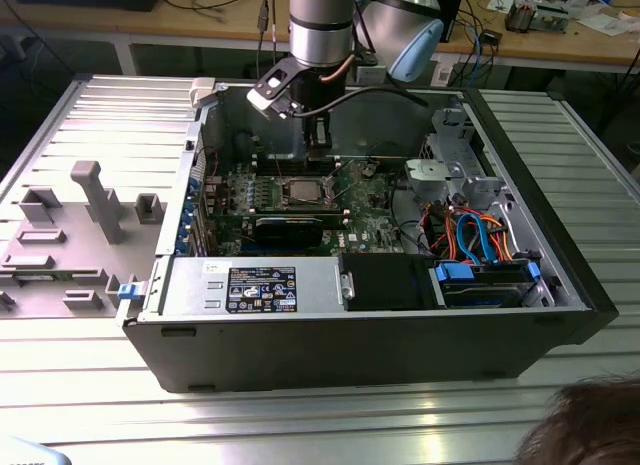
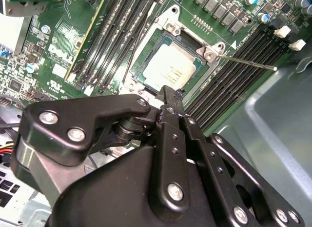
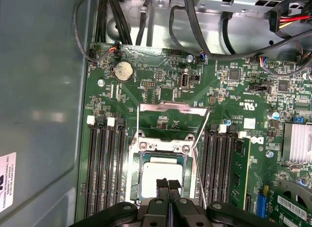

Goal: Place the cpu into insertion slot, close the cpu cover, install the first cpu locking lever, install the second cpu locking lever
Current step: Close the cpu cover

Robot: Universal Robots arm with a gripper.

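The cpu lies flat in the insertion slot, silvery top up, on the green board inside the open computer case. It shows as well in the second wrist view, cpu. The cpu cover stands tipped open at the slot's far side. Two thin locking levers, one lever and the other lever, stick up beside the slot; one lever juts out sideways in the second wrist view. My gripper hangs just over the cpu, shut with nothing between its fingers. From outside, the gripper hovers above the slot.
Long black memory slots flank the socket on both sides. Cables cross the case beyond the board. The case wall rises close by. Drive bays with orange and blue cables fill the exterior view's right. A person's hair shows at the front corner.
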